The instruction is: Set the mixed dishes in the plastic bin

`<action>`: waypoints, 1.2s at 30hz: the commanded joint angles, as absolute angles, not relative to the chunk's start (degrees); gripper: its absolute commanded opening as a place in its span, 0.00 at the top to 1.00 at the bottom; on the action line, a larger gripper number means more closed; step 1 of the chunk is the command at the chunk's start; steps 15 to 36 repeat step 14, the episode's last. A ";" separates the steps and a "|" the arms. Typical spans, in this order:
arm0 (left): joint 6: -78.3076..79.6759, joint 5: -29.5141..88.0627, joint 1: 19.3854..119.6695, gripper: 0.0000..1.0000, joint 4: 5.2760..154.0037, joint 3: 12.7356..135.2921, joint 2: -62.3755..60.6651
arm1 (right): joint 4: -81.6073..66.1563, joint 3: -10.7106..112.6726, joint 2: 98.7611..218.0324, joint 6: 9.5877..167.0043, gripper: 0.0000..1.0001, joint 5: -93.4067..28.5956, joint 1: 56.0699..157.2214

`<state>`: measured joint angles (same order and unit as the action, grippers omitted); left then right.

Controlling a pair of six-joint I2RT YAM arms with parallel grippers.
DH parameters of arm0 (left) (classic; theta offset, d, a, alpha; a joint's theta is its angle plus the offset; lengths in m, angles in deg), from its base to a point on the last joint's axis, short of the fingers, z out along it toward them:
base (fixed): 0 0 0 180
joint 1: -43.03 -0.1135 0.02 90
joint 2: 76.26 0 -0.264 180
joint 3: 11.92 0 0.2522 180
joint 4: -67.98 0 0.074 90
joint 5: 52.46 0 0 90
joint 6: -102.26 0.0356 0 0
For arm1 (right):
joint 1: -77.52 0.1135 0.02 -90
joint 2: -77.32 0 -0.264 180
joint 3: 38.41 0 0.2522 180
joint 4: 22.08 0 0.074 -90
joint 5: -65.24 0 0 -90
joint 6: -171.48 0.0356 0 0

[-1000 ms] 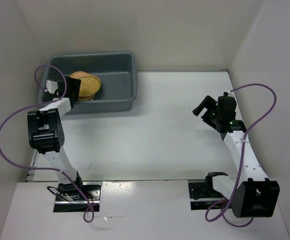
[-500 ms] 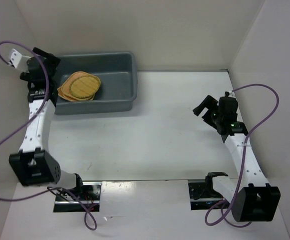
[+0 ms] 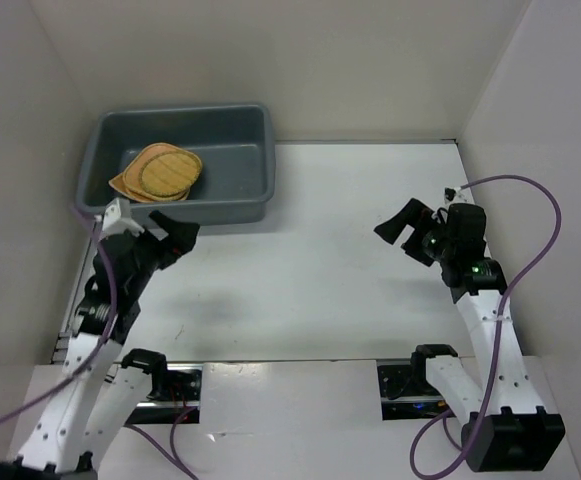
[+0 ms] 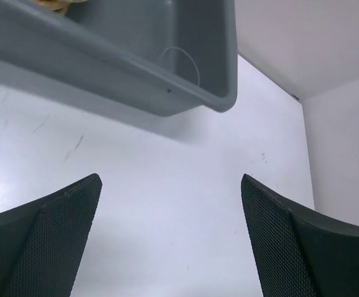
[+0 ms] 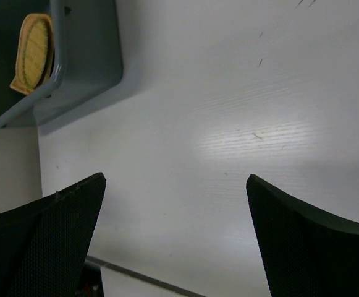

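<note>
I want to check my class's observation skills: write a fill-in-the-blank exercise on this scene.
The mixed dishes lie stacked ____ the plastic bin.
The left gripper and the right gripper both stand ____, holding nothing.
The bin sits at the table's far ____ corner.
Missing words: inside; open; left.

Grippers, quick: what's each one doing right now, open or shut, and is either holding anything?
Left gripper: open, holding nothing.
Right gripper: open, holding nothing.
</note>
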<state>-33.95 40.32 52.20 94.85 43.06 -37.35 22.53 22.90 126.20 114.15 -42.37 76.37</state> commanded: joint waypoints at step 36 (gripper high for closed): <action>-32.65 45.00 52.26 0.00 107.84 43.58 -47.70 | 26.21 36.07 122.58 109.79 0.00 -35.87 72.07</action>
